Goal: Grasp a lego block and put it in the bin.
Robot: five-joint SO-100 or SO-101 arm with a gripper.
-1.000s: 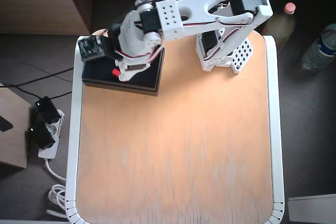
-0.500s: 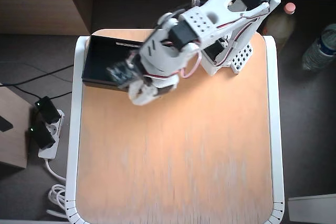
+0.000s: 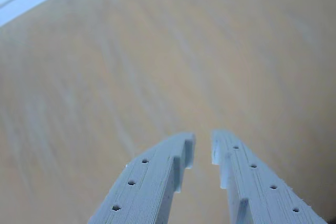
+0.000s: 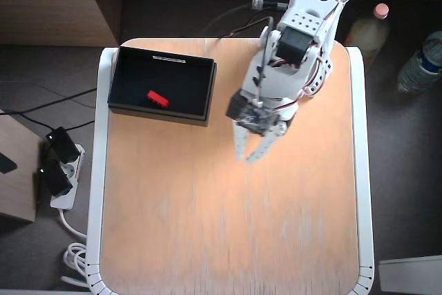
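Note:
The red lego block (image 4: pixel 157 99) lies inside the black bin (image 4: pixel 200 92) at the table's back left in the overhead view. My gripper (image 4: pixel 245 159) hangs over the bare wood to the right of the bin, well apart from it, fingers pointing toward the table's front. In the wrist view the gripper (image 3: pixel 202 148) shows two white fingers (image 3: pixel 157 182) with a narrow gap between the tips and nothing held; only wood lies below. Bin and block are out of the wrist view.
The wooden table (image 4: pixel 228 226) has a white rim (image 4: pixel 364 170). Bottles (image 4: pixel 367 32) stand off the table at the back right. A power strip (image 4: pixel 59 170) with cables lies on the floor to the left. The arm's base (image 4: pixel 304 74) occupies the back right.
The arm has swung from over the bin to the right, out over the bare table. The red block, first seen at the fingers above the bin, now lies uncovered in the bin.

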